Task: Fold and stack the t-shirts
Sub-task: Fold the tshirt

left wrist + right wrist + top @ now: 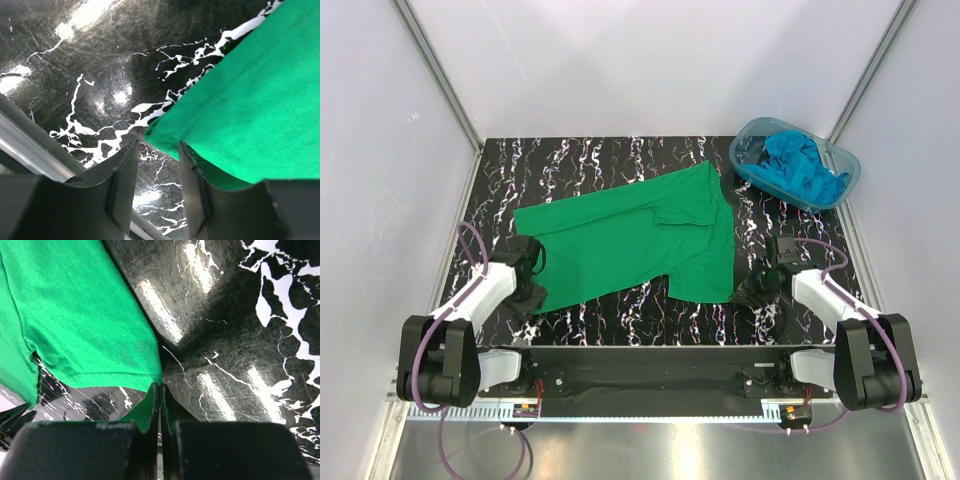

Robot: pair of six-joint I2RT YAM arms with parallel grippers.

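Note:
A bright green t-shirt lies spread out on the black marbled table. My left gripper is at its left corner. In the left wrist view the left gripper stands open: the cloth corner sits just past the fingertips, only table shows in the gap, and the right finger lies against the shirt's edge. At the shirt's near right corner, my right gripper is shut on the green hem. Crumpled turquoise-blue t-shirts fill a tub.
The clear blue-tinted plastic tub stands at the table's back right corner. White walls with metal rails enclose the table on three sides. A metal rail runs along the table's left edge, close to the left gripper.

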